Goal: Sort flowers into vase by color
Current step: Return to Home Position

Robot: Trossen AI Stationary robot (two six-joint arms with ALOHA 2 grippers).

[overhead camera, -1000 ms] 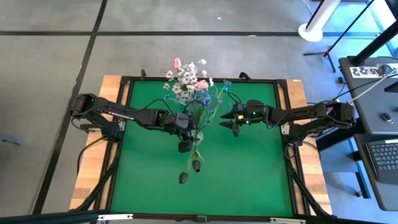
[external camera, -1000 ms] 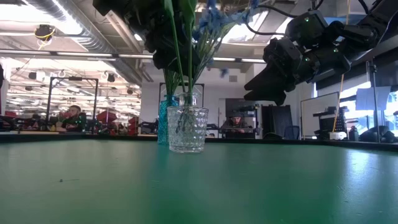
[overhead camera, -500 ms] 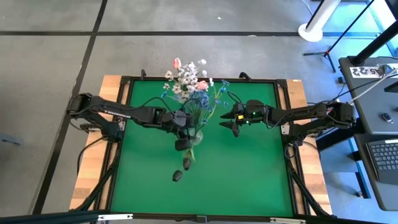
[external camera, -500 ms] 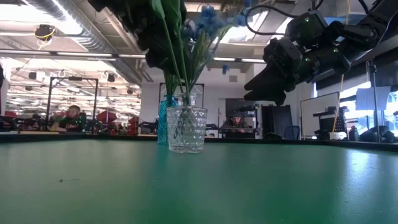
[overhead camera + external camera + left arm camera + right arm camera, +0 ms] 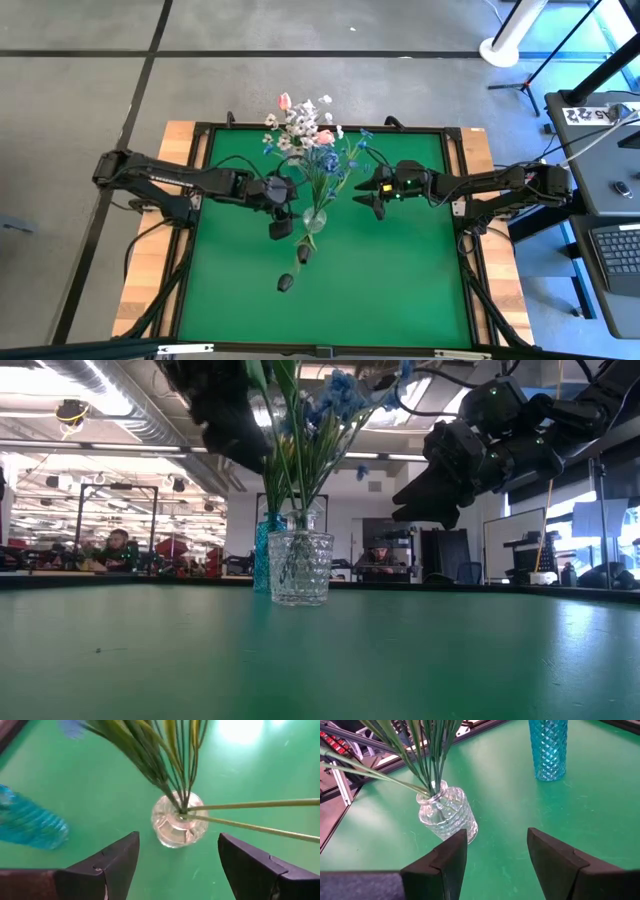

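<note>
A clear glass vase (image 5: 314,218) stands mid-table and also shows in the low view (image 5: 300,567). Blue and dark flowers (image 5: 310,145) rise from it, their green stems (image 5: 175,785) stuck into its neck. A blue glass vase (image 5: 548,747) stands just behind it (image 5: 266,550). My left gripper (image 5: 279,222) is open and empty, above the mat just left of the clear vase, fingers either side of it in the wrist view (image 5: 178,840). My right gripper (image 5: 368,192) is open and empty, raised to the vase's right (image 5: 497,834).
Two dark flower heads lean out over the green mat (image 5: 400,290) on the clear vase's near side. A black frame (image 5: 320,127) edges the mat. Bare mat lies toward the near edge. People sit in the room beyond (image 5: 118,545).
My left gripper has moved toward the table's left edge, away from the flower stems and the clear vase. The stems now stand free in the vase, a little more upright. My right gripper has kept still.
</note>
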